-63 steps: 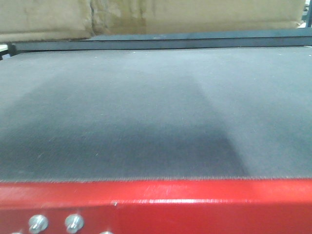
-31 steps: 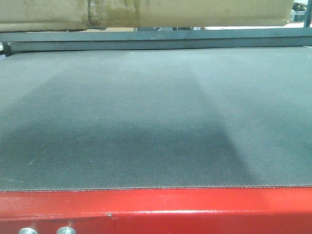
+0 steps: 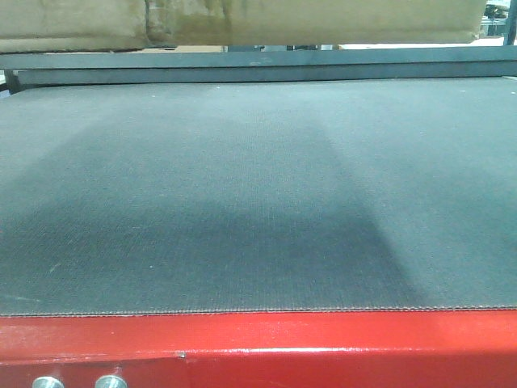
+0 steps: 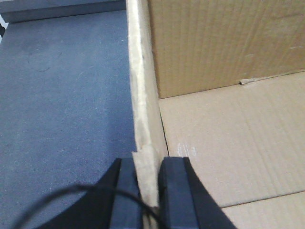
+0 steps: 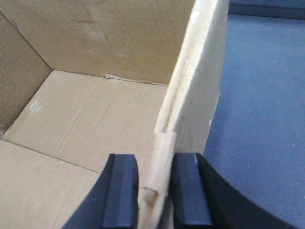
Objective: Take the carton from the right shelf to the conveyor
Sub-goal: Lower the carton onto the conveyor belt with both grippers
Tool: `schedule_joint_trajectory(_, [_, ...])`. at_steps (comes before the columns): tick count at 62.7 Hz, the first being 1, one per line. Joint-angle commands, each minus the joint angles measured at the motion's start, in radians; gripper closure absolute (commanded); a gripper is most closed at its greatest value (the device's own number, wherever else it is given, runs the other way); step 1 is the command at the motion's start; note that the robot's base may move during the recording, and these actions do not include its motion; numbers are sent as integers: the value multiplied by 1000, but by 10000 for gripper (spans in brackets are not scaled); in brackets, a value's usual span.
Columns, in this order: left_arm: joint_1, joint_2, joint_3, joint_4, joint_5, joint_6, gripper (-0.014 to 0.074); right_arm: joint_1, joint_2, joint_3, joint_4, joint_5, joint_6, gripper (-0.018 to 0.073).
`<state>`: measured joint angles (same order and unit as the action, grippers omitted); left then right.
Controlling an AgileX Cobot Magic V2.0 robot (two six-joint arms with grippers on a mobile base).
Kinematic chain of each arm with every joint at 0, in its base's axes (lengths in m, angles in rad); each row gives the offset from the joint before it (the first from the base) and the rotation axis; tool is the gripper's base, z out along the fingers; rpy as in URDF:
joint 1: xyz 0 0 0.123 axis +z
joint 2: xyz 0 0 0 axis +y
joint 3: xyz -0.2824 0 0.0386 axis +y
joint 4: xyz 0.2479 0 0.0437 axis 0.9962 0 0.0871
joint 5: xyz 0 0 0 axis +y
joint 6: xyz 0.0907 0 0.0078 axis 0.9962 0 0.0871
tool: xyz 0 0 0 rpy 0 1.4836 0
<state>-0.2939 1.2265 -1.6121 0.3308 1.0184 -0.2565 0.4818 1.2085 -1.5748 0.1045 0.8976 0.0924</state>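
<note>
Left black pincer (image 4: 147, 164) clamped on the left wall of the large brown open corrugated cardboard carton (image 4: 228, 143), right black pincer (image 5: 156, 162) clamped on its right wall, carton over the dark grey textured conveyor belt (image 3: 258, 186), glossy red metal frame (image 3: 323, 339) along the belt's near edge

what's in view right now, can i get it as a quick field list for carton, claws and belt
carton: open-topped, visible inside bare, held up above the belt
left claw: shut on the carton's left wall rim
right claw: shut on the carton's right wall rim
belt: dark grey, textured, showing outside both gripped walls
red frame: along the belt's near edge
carton resting or lifted: lifted
</note>
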Motion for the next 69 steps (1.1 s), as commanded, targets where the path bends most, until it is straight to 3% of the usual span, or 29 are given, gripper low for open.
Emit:
schedule_joint_trajectory(1, [17, -6, -4, 174, -20, 12, 604, -9, -32, -10, -38, 10, -23, 629])
schedule_joint_trajectory(27, [17, -6, -4, 168, -21, 12, 604, -9, -32, -10, -31, 10, -23, 629])
schedule_joint_trajectory(32, [17, -6, -4, 129, -33, 12, 604, -9, -32, -10, -31, 10, -23, 629])
schedule_joint_trajectory(38, [22, 3, -3, 29, -66, 12, 604, -16, -17, -10, -31, 2, -23, 629])
schedule_joint_trajectory(46, [22, 59, -3, -47, -94, 12, 604, -69, 45, -10, -31, -16, -23, 629])
schedule_joint_trajectory(58, [22, 196, -3, -67, -130, 12, 604, -148, 175, -10, -31, -94, -23, 629])
schedule_joint_trajectory(69, [22, 308, -3, -67, -202, 12, 604, -164, 293, -10, -33, -147, -23, 629])
